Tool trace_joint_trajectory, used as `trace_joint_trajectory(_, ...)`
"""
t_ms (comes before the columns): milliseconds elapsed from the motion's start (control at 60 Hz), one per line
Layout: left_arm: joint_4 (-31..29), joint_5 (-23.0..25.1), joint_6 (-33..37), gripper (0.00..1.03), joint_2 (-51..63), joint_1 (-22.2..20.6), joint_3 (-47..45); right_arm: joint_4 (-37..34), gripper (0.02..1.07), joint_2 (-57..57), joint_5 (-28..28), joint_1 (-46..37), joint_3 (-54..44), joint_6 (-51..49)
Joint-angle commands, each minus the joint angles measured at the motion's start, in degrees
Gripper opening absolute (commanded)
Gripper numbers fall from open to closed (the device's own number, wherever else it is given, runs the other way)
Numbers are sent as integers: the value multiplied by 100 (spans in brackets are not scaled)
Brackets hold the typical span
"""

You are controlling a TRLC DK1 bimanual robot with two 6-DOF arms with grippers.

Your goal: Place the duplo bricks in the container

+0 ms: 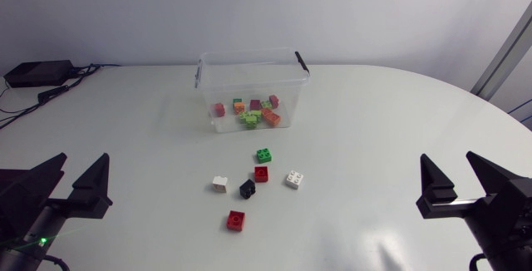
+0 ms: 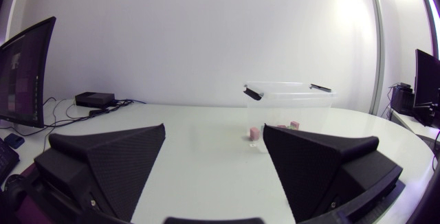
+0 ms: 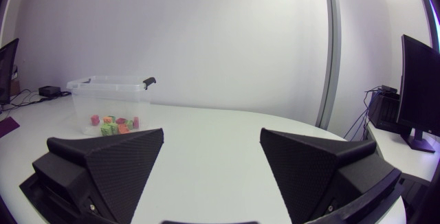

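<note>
Two end effectors are sitting open and empty: the left end effector [image 1: 79, 171] at the frame's lower left, the right end effector [image 1: 450, 169] at its lower right. Six loose bricks [image 1: 261, 174] are lying mid-frame, well apart from both. No pick is under way, I judge. Next, an arm needs to reach inward and close on one, likely the nearest red brick [image 1: 236, 219]. Farther off, at upper centre, the container [image 1: 249, 76] is holding more bricks.

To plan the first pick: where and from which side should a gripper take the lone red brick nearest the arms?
Probably by two opposite flat side walls of the red brick, coming straight down from above. It lies flat on the table, apart from the other bricks, so both sides are free.
</note>
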Motion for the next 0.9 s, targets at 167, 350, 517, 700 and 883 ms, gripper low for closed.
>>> trace_joint_trajectory(167, -12, -38, -44, 99, -56, -34, -86, -27, 103, -38, 23, 49, -104, 92)
trace_joint_trajectory(350, 111, -38, -17, 99, -65, -52, 10, -1, 103, -47, 23, 40, -25, 83)
trace_joint_trajectory(517, 111, -12, 88, 99, 331, -69, 476, -45, 102, 102, 23, 234, 300, 74)
trace_joint_trajectory(700, 146, -3, 88, 99, 1570, -333, 1250, 192, 102, 1043, 23, 286, 828, 66)
trace_joint_trajectory(883, -39, 129, 194, 97, 3389, -500, 2287, 430, 102, 2862, -21, 313, 1707, 66)
